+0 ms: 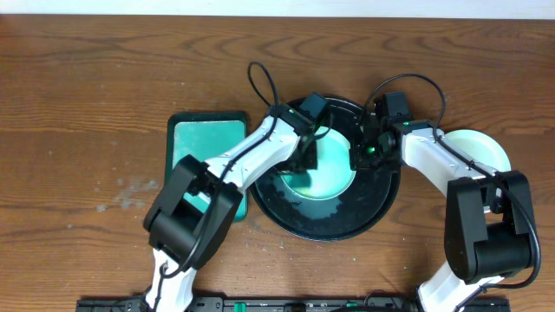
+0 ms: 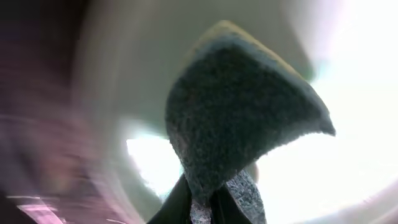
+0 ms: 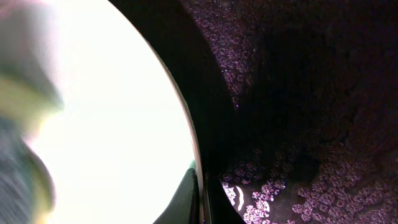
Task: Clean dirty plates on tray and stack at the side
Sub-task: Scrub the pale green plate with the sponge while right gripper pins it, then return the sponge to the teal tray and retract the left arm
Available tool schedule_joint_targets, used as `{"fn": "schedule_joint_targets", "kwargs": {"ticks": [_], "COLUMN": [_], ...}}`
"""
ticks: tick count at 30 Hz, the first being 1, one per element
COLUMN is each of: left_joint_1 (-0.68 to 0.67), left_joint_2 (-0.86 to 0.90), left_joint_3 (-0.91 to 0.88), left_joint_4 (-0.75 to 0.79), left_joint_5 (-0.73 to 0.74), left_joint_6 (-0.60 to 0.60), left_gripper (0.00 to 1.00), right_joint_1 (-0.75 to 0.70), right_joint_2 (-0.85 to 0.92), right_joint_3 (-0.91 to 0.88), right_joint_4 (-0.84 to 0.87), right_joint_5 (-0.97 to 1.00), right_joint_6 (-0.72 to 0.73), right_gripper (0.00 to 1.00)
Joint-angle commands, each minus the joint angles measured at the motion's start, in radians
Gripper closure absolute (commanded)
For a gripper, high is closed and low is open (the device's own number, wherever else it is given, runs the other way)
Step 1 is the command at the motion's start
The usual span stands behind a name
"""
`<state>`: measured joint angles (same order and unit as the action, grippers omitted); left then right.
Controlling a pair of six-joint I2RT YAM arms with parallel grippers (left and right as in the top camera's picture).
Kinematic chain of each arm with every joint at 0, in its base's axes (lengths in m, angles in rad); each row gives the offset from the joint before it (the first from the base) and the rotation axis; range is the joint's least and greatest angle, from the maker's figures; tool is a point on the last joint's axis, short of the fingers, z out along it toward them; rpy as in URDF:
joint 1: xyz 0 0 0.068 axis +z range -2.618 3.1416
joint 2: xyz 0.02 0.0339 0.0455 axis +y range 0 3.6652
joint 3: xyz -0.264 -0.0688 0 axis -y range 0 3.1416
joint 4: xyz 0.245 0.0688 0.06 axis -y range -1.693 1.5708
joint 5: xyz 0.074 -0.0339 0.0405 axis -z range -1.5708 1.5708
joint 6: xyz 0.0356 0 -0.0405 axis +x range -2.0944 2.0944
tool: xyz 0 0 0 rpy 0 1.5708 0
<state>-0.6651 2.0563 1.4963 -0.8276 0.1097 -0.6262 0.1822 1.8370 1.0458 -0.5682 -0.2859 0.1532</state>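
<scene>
Left gripper holds sponge over plate in tray.

Tray sits at centre of table. One plate lies in the tray, toward its rear. Sponge, clamped in left gripper, is over the plate's left part. Right gripper pinches its right rim. Second plate lies right of the tray, partly under the right arm. Rectangular dish lies just left of the tray.
</scene>
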Motion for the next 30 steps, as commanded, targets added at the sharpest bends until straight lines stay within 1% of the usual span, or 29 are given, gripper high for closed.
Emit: {"fn": "schedule_joint_targets", "kwargs": {"ticks": [1, 4, 6, 8, 12, 13, 14, 16, 18, 21, 22, 23, 26, 29, 30], "left_joint_1": [0.022, 0.025, 0.025, 0.025, 0.024, 0.021, 0.018, 0.013, 0.012, 0.022, 0.031, 0.044, 0.073, 0.115, 0.147], "left_joint_2": [-0.022, -0.017, -0.017, -0.014, 0.016, 0.035, 0.051, 0.076, 0.088, 0.073, 0.053, 0.010, -0.095, -0.250, -0.345], "left_joint_3": [-0.024, -0.024, -0.024, -0.024, -0.024, -0.024, -0.024, -0.024, -0.024, -0.024, -0.024, -0.024, -0.024, -0.024, -0.024], "left_joint_4": [0.006, 0.037, 0.069, 0.111, 0.214, 0.253, 0.278, 0.297, 0.274, 0.232, 0.212, 0.181, 0.131, 0.060, 0.007], "left_joint_5": [-0.429, -0.428, -0.350, -0.203, 0.167, 0.292, 0.367, 0.451, 0.483, 0.477, 0.446, 0.381, 0.305, 0.192, 0.103], "left_joint_6": [0.043, 0.074, 0.100, 0.114, 0.113, 0.113, 0.113, 0.113, 0.114, 0.119, 0.117, 0.118, 0.145, 0.167, 0.174], "left_gripper": [0.93, 0.93, 0.93, 0.93, 0.93, 0.92, 0.92, 0.92, 0.92, 0.93, 0.93, 0.93, 0.93, 0.93, 0.93], "right_joint_1": [0.016, 0.016, 0.016, 0.016, 0.016, 0.016, 0.016, 0.016, 0.016, 0.016, 0.016, 0.016, 0.016, 0.016, 0.016], "right_joint_2": [0.022, 0.022, 0.022, 0.022, 0.022, 0.022, 0.022, 0.022, 0.022, 0.022, 0.022, 0.022, 0.022, 0.022, 0.022], "right_joint_3": [-0.027, -0.027, -0.027, -0.027, -0.027, -0.027, -0.027, -0.027, -0.027, -0.027, -0.027, -0.027, -0.027, -0.027, -0.027], "right_joint_4": [-0.019, -0.018, -0.018, -0.019, -0.019, -0.019, -0.019, -0.019, -0.019, -0.019, -0.019, -0.019, -0.019, -0.019, -0.019], "right_joint_5": [0.023, 0.023, 0.023, 0.023, 0.023, 0.023, 0.023, 0.023, 0.023, 0.023, 0.023, 0.023, 0.023, 0.023, 0.023], "right_joint_6": [0.003, 0.003, 0.003, 0.003, 0.003, 0.003, 0.003, 0.003, 0.003, 0.003, 0.003, 0.003, 0.003, 0.003, 0.003], "right_gripper": [0.99, 0.99, 0.99, 0.99, 0.99, 0.99, 0.99, 0.99, 0.99, 0.99, 0.99, 0.99, 0.99, 0.99, 0.99]}}
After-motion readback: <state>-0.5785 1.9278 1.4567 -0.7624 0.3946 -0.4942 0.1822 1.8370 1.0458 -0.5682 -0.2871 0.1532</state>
